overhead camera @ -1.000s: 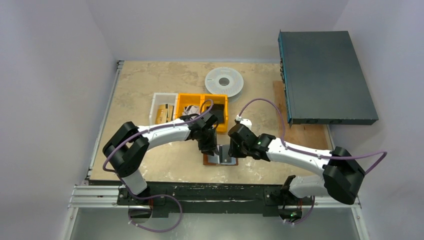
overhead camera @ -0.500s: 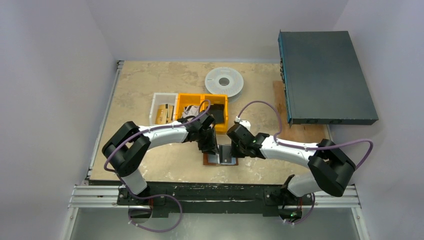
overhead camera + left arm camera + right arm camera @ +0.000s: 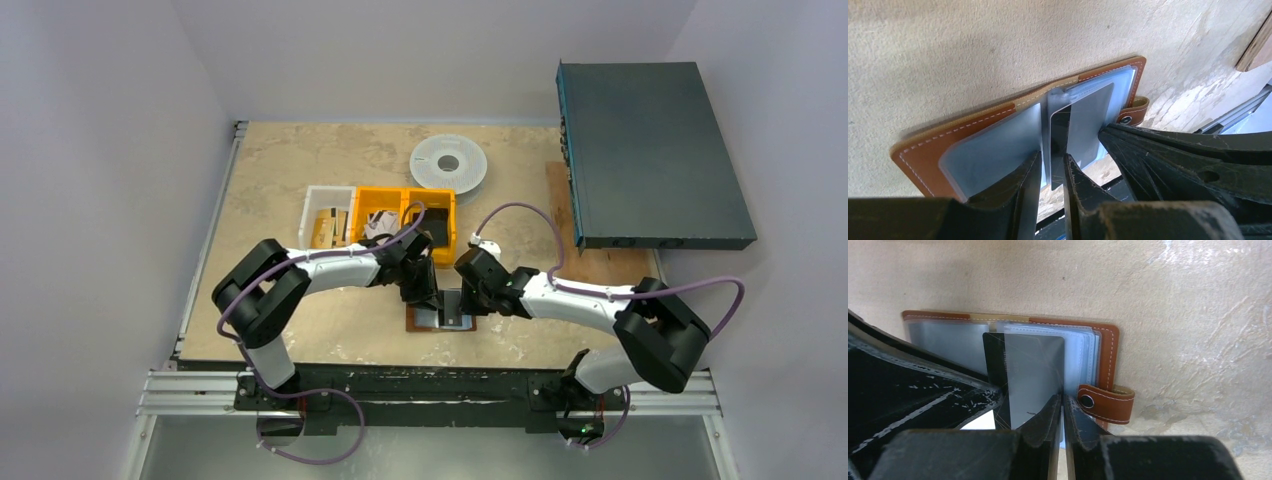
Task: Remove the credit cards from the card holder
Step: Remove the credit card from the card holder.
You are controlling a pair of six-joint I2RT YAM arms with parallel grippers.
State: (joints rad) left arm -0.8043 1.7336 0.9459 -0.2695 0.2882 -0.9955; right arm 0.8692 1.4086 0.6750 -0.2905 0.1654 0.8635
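Note:
The card holder (image 3: 413,323) lies open on the table near the front edge, brown leather (image 3: 933,147) with pale plastic sleeves (image 3: 948,337) and a snap strap (image 3: 1108,402). My left gripper (image 3: 428,298) is over its middle, the jaws closing (image 3: 1052,167) on a silvery credit card (image 3: 1058,127) with a dark strip, standing partly out of a sleeve (image 3: 1030,367). My right gripper (image 3: 462,303) is at the holder's right side, shut (image 3: 1063,400) on the edge of a plastic sleeve beside the card. Any other cards are hidden in the sleeves.
Behind the holder stand two orange bins (image 3: 383,196) and a white bin (image 3: 318,192) with small items, one black (image 3: 437,226). A white filament spool (image 3: 449,162) lies at the back. A large dark box (image 3: 650,155) and a wooden board (image 3: 610,268) are on the right.
The right arm's elbow has swung in to the left and the left arm has shifted slightly right. Both grippers stay over the holder.

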